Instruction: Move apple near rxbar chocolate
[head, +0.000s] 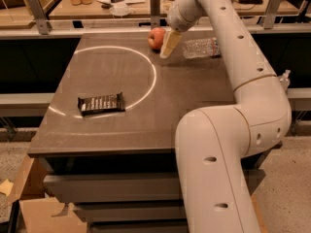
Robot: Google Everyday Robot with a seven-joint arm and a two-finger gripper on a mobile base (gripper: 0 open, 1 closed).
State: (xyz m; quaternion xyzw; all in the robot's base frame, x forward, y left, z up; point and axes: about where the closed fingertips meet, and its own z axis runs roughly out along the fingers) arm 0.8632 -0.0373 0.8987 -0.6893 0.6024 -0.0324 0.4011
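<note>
Up at the far edge of the desk, a little right of its middle, we see the apple sitting on the dark top. The gripper points down just beside the apple's right side, close enough that we cannot tell whether they touch. We also cannot tell whether it is spread apart or closed together. A clear plastic bottle lies on its side near the far right corner, just right of the gripper, so the gripper hangs between apple and bottle. The pale arm reaches in from the right edge over that corner. The chocolate bar lies flat near the front left corner, well apart from the apple. A thin white ring marks the desk, and the bar rests on its near part.
</note>
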